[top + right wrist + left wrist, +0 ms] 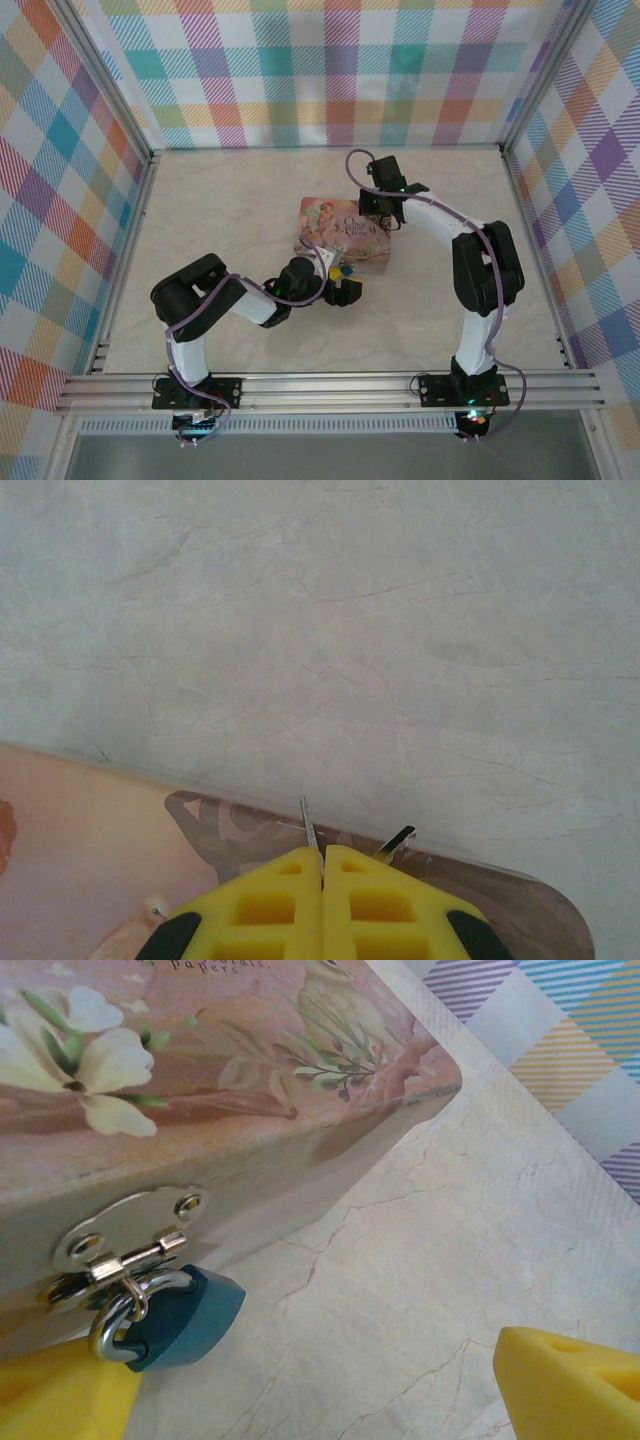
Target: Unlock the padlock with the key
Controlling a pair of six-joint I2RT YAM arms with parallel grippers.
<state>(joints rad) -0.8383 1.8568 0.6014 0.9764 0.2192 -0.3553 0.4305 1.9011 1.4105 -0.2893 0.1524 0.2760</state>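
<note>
The blue-teal padlock (188, 1317) hangs by its silvery shackle (112, 1328) from the metal hasp (130, 1240) on the tin's front wall. My left gripper (310, 1385) is open. One yellow finger (60, 1395) sits just under the padlock and the other (570, 1385) is far off to the right. From above, the padlock (338, 270) lies at the tin's near edge by the left gripper (345, 288). My right gripper (322, 858) is shut on the key (308, 825), a thin silvery blade poking out over the tin's lid. It hovers as the right gripper (388, 212) above the tin's far right corner.
The pink illustrated tin (345, 235) stands mid-table on the pale marble surface (230, 210); its lid (90, 860) lies under the right fingers. Plaid walls (320, 70) close in the back and sides. Open floor lies right of the tin (450, 1260).
</note>
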